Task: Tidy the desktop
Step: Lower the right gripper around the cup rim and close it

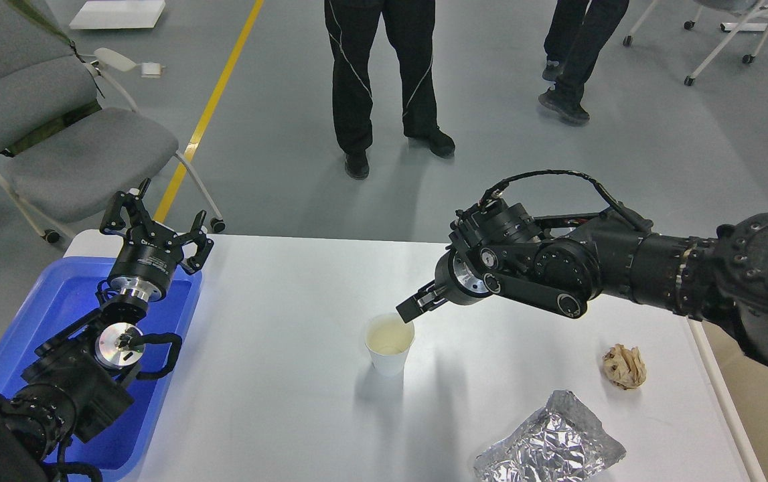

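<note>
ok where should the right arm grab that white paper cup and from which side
Grip the white paper cup at its rim, coming from above right, where the right gripper hovers. It stands upright, mouth open, so one finger can go inside the wall and one outside.

Left claw (156,214) spread, right claw (408,309) narrowed.

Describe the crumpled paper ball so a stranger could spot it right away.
Start at the white desktop and go to its right edge. The paper ball lies there, beyond the foil bag. It is tan, wrinkled and round, unlike the shiny foil or the upright white cup.
</note>
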Robot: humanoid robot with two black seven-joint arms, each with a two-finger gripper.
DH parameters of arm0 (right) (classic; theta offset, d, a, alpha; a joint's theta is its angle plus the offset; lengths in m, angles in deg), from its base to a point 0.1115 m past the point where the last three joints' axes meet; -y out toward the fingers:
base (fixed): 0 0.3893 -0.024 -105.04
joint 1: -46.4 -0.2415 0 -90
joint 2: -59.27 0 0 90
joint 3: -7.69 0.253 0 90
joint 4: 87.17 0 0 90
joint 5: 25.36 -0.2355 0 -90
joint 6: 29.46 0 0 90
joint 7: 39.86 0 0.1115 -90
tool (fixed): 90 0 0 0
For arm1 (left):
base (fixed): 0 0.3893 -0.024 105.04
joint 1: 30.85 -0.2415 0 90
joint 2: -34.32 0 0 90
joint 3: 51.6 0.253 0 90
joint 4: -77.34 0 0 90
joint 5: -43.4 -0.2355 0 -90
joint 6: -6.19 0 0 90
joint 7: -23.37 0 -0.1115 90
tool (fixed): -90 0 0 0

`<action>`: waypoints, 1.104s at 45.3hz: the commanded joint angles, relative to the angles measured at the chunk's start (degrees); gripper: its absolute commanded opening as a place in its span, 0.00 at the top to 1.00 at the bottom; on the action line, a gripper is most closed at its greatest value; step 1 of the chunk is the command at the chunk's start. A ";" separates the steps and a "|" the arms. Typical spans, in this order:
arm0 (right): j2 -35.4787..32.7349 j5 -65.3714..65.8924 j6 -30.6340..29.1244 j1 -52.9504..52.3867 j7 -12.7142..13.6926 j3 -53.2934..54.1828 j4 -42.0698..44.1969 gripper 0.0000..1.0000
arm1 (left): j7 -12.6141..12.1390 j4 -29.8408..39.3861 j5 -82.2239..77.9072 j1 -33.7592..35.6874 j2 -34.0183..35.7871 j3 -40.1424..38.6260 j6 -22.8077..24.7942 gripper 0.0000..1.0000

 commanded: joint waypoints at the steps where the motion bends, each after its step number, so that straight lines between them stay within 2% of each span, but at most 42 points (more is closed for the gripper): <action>1: 0.51 -0.81 1.17 2.61 0.00 1.96 2.02 0.00 | 0.00 0.00 0.00 0.00 0.08 0.00 0.00 0.00; 7: 0.51 -0.81 0.91 4.28 -0.17 6.28 1.93 0.00 | 0.00 0.00 0.00 0.00 0.08 0.00 -0.08 0.00; 28: 0.51 -0.72 2.75 11.32 -0.35 7.42 3.34 0.00 | 0.00 0.00 0.00 0.00 0.08 0.00 -0.08 0.00; 33: 0.51 -0.63 3.81 11.05 -0.44 7.42 3.34 0.04 | 0.00 0.00 0.00 0.00 -0.01 0.00 -0.09 0.00; 34: 0.51 -0.63 3.90 10.97 -0.52 7.34 3.25 0.09 | 0.00 0.00 0.00 0.00 0.08 0.00 0.00 0.00; 35: 0.51 -0.72 3.81 10.79 -0.52 7.33 3.16 0.19 | 0.00 0.00 0.00 0.00 -0.01 0.00 0.00 0.00; 38: 0.51 -0.63 3.81 10.44 -0.61 6.98 3.08 0.60 | 0.00 0.00 0.00 0.00 -0.01 0.00 -0.08 0.00; 43: 0.51 -0.19 4.07 9.65 -0.70 6.63 2.81 0.98 | 0.00 0.00 0.00 0.00 -0.01 0.00 0.00 0.00; 50: 0.51 0.07 4.34 8.33 -0.70 6.63 2.55 1.00 | 0.00 0.00 0.00 0.00 0.08 0.00 0.00 0.00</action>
